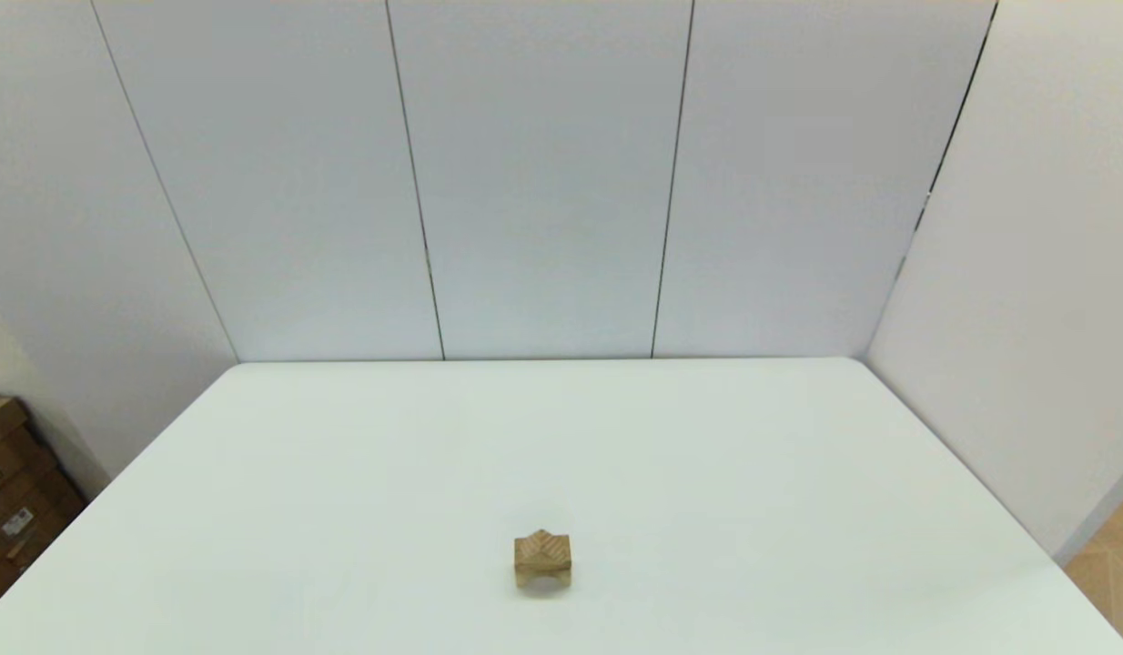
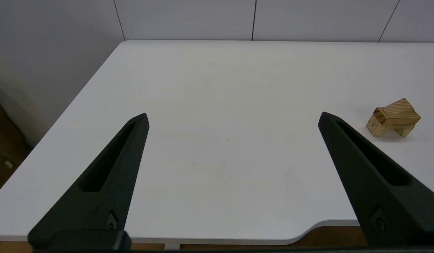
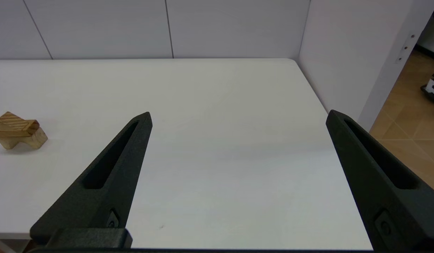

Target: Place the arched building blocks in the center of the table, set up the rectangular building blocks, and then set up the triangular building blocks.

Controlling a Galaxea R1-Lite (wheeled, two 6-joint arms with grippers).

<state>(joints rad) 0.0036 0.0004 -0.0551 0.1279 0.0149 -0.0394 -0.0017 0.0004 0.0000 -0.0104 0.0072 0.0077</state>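
Centrally, stacked blocks (image 1: 542,559) on table (image 1: 343,473), layers hard to separate, both jaws wide.

I see the white table (image 1: 707,473) with rounded corners, backed by grey wall panels. Only one thing rests directly on it: the arched block (image 1: 542,573), standing at about six o'clock from the table's middle, carrying the other blocks on top.
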